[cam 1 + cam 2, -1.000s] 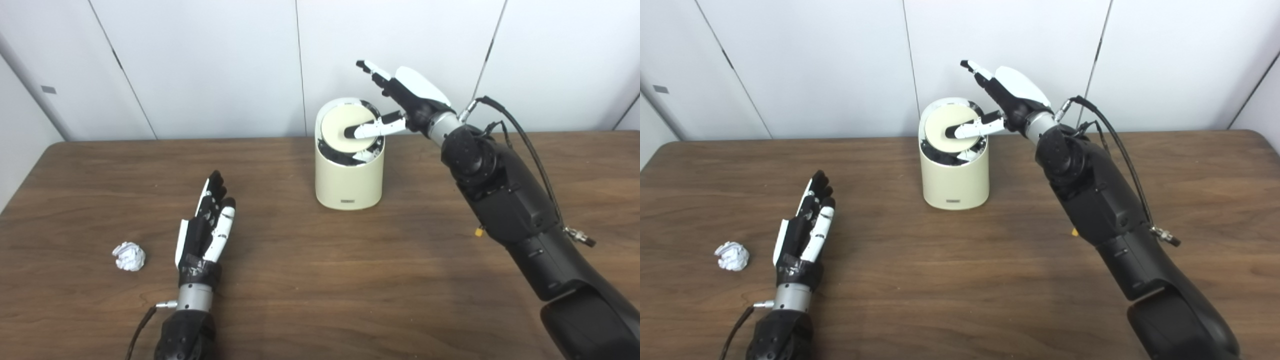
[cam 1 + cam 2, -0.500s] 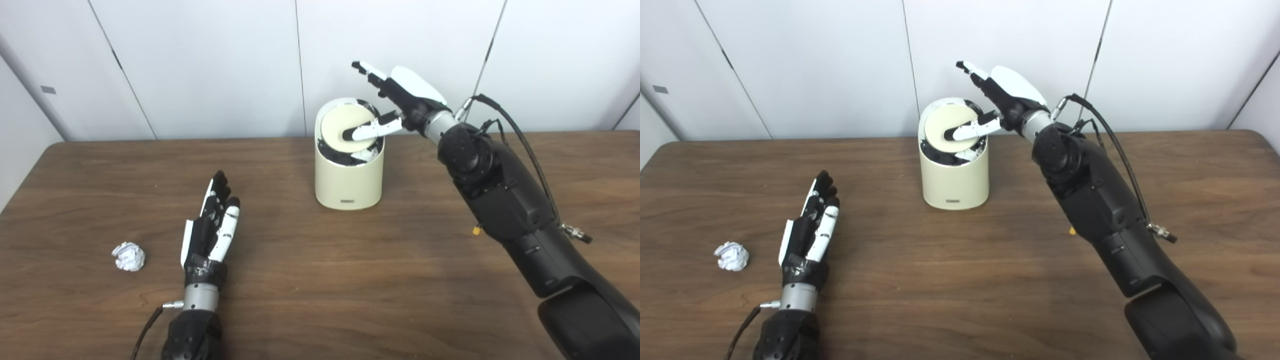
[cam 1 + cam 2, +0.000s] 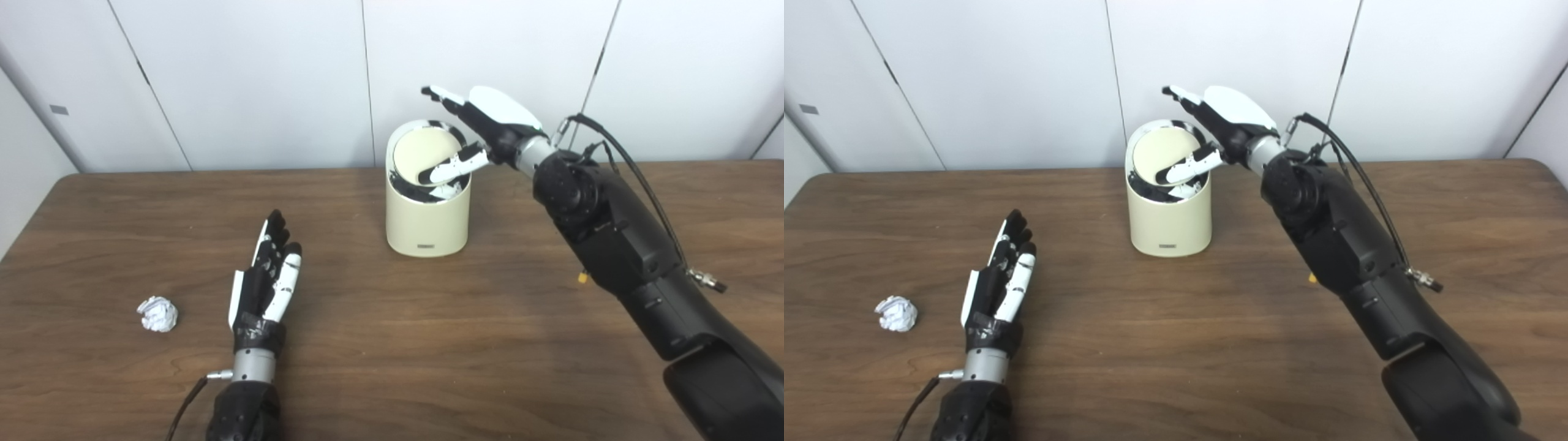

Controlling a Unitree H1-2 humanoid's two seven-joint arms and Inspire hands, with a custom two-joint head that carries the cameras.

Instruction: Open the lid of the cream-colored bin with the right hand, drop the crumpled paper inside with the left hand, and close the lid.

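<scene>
Fingers of the right hand point(image 3: 484, 131) are spread, thumb pressing the lid point(image 3: 424, 152) so it tips into the bin point(image 3: 427, 214), which stands mid-table point(image 3: 392, 343) within both arms' reach. Left hand point(image 3: 264, 280) lies open and flat, gripping nothing, just right of the paper point(image 3: 157, 313), probably waiting for the gap to widen

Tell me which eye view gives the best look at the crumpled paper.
The left eye view: the crumpled paper lies well inside the picture on the table, left of the open left robot hand, unobstructed. The right eye view shows the same paper nearer the picture's left edge, equally clear, so the gain is slight.
</scene>
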